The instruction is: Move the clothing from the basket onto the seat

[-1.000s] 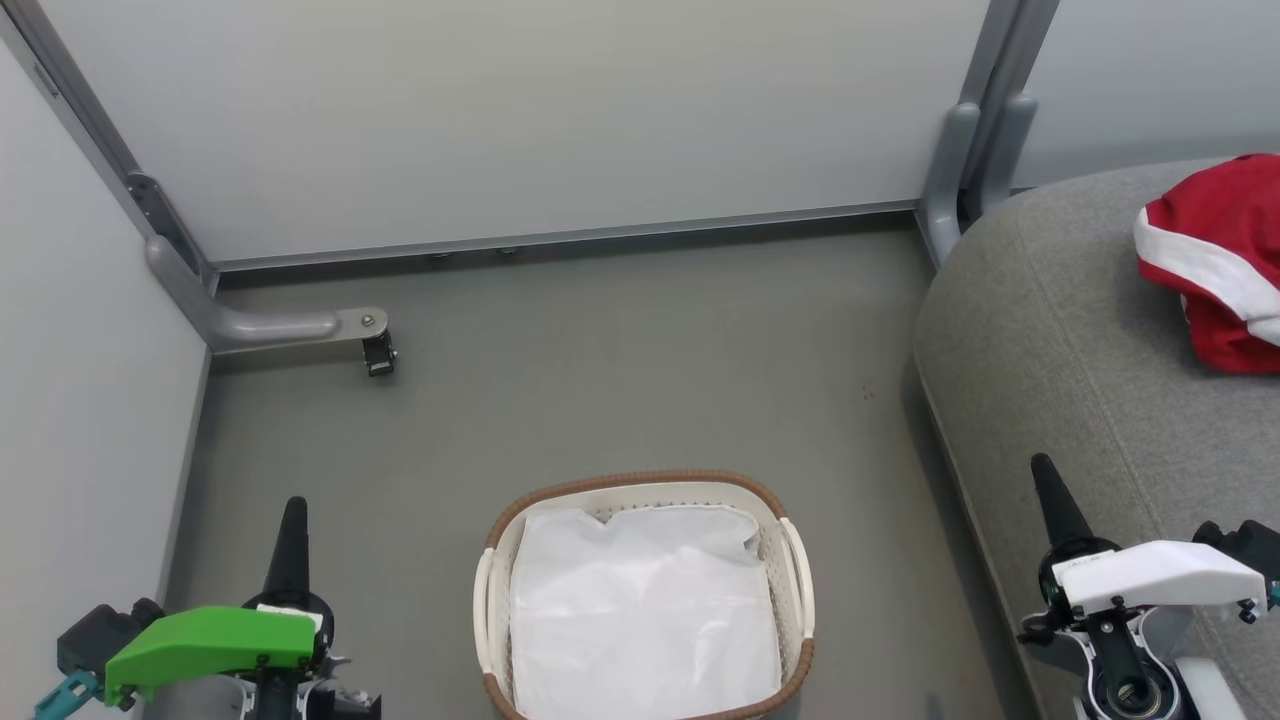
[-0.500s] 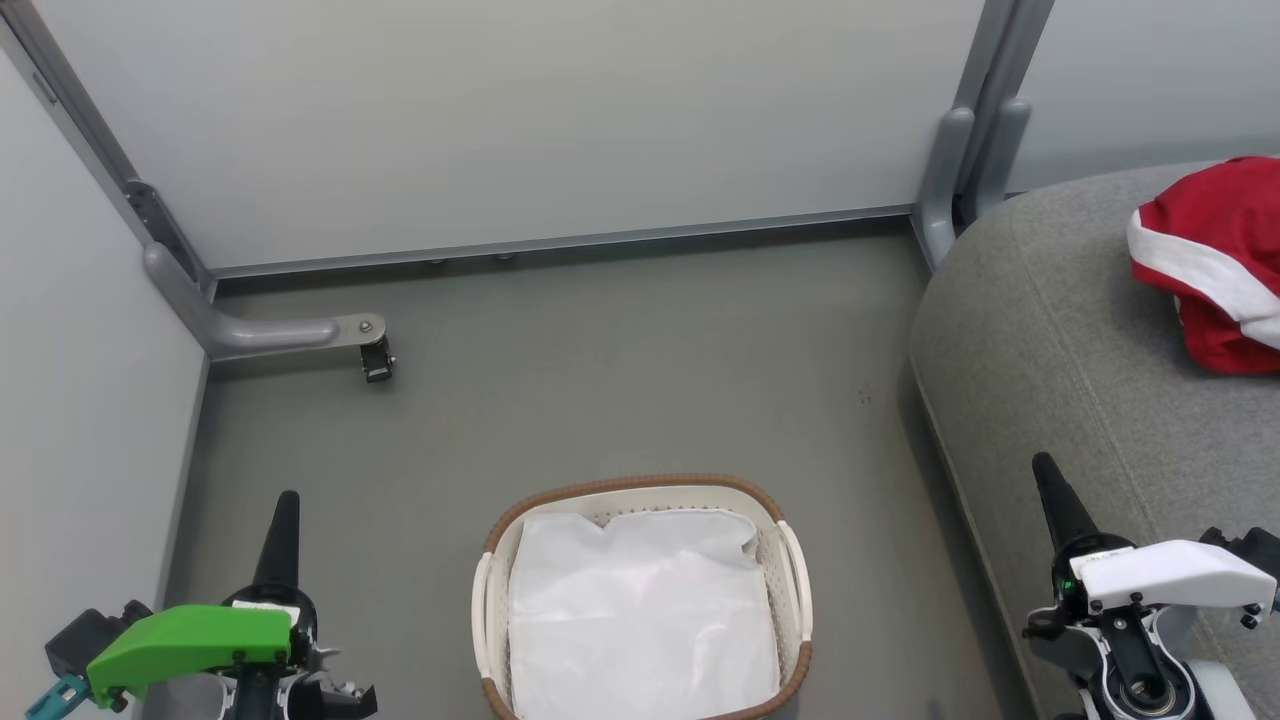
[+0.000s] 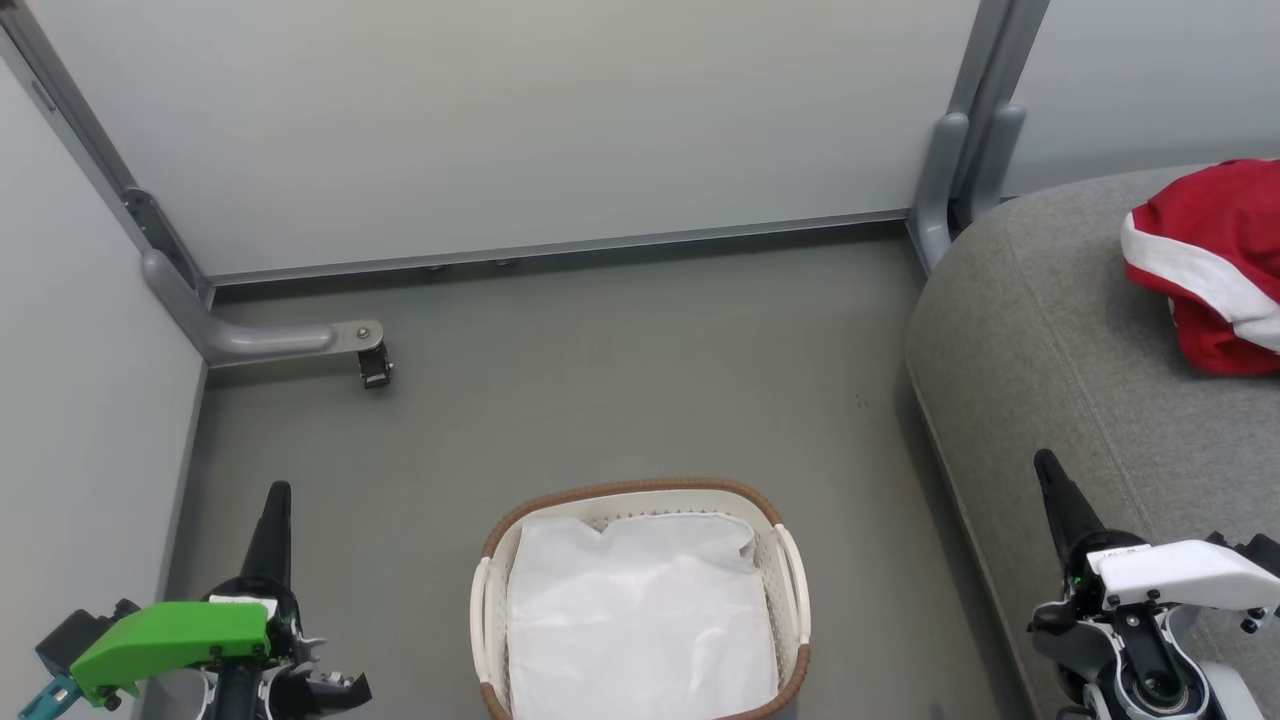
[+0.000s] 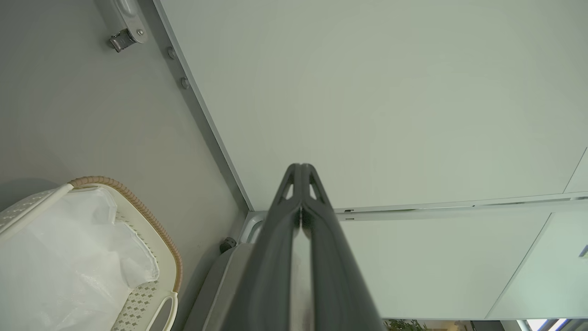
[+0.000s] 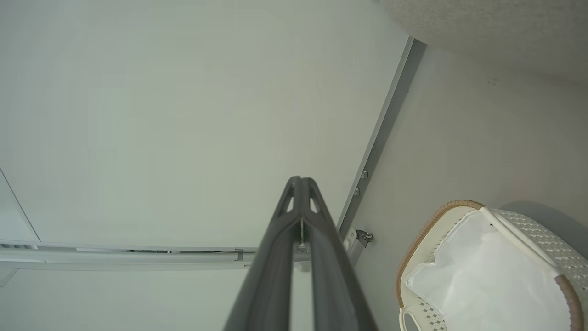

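Head view, late stage of the transfer: the laundry basket point(image 3: 630, 487) shows its white fabric liner point(image 3: 640, 620) and no red fabric; the red garment point(image 3: 1215, 270), white-striped, lies bunched on the grey sofa cushion point(image 3: 1050, 330), well to the right of the basket and beyond it; the left gripper point(image 3: 278, 495) hangs left of the basket, the right gripper point(image 3: 1048, 465) right of it, over the cushion's edge; both have their fingers pressed together, holding nothing. Compared with a second ago, the whole scene has slid slightly, so the camera has moved; basket and garment lie as before; both grippers sit a little farther out from the basket. Judgement: the transfer appears complete and the arms are retiring.
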You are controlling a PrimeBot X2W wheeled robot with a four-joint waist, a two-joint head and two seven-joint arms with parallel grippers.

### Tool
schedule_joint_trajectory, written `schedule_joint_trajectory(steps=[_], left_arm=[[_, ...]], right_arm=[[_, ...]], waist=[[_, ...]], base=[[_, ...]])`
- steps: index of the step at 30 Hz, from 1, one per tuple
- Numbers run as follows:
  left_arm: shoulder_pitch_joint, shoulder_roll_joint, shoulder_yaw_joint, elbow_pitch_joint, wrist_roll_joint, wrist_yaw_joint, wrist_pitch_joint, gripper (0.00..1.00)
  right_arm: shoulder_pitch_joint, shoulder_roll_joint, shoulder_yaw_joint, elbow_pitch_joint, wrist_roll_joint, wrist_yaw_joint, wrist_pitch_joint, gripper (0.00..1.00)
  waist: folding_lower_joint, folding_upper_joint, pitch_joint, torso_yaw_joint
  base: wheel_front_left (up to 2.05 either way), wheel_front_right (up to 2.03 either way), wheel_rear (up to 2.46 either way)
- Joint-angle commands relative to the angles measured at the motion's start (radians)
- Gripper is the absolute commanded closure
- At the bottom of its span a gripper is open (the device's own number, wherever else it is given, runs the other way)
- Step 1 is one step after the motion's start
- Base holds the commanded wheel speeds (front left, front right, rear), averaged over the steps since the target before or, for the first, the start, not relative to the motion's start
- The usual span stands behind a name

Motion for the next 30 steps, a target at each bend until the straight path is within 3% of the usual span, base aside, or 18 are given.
schedule_joint_trajectory(steps=[1,21,30], left_arm=[[-0.023,0.001,0.006,-0.009,-0.028,-0.006,0.01,1.0],[-0.03,0.001,0.03,-0.012,-0.148,-0.013,0.046,1.0],[-0.028,0.001,0.03,-0.011,-0.147,-0.013,0.047,1.0]], right_arm=[[0.005,-0.006,-0.006,-0.008,0.031,0.0,0.01,1.0],[0.008,-0.007,-0.019,-0.014,0.168,0.0,0.045,1.0],[0.008,-0.007,-0.019,-0.014,0.168,0.0,0.046,1.0]], waist=[[0.0,0.0,-0.001,-0.001],[0.0,0.0,-0.012,-0.008],[0.0,0.0,-0.013,-0.008]], base=[[0.0,0.0,0.0],[0.0,0.0,0.0],[0.0,0.0,0.0]])
